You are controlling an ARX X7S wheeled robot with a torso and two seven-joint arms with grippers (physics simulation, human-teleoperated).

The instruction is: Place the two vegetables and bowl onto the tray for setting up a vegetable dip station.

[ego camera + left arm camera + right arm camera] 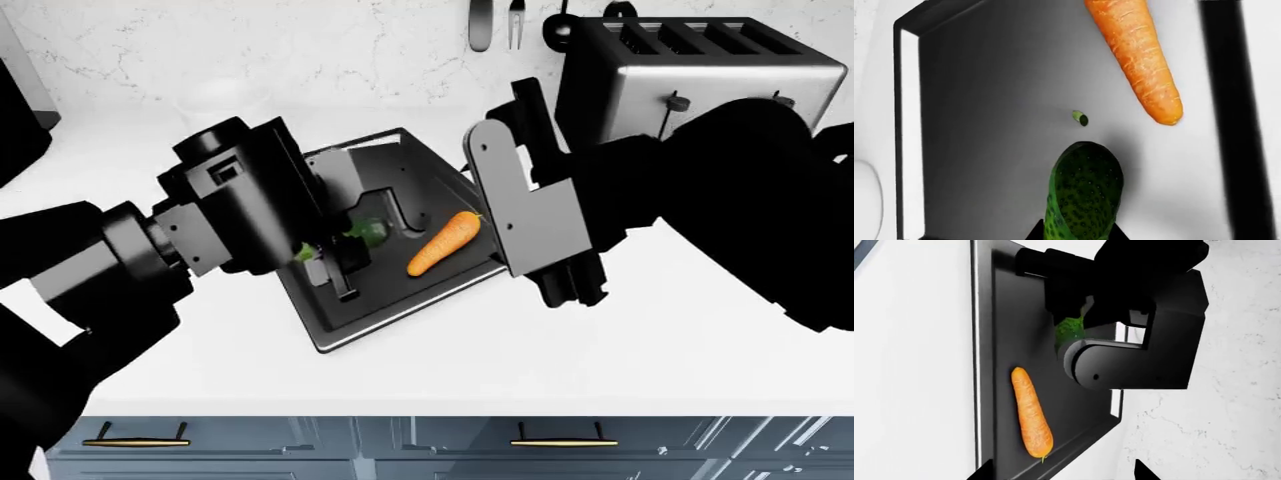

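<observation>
Left hand (334, 262) grips cucumber (1084, 195) above tray (350, 325) floor, long axis along its reach | carrot (443, 243) lies on tray beside it | right hand: grip unclear | bowl (224, 98) beyond tray.

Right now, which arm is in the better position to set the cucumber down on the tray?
The left. Its gripper is shut on the cucumber and hangs over the tray, beside the carrot. The right gripper holds nothing.

Bowl (227, 100) half hidden behind left arm
</observation>
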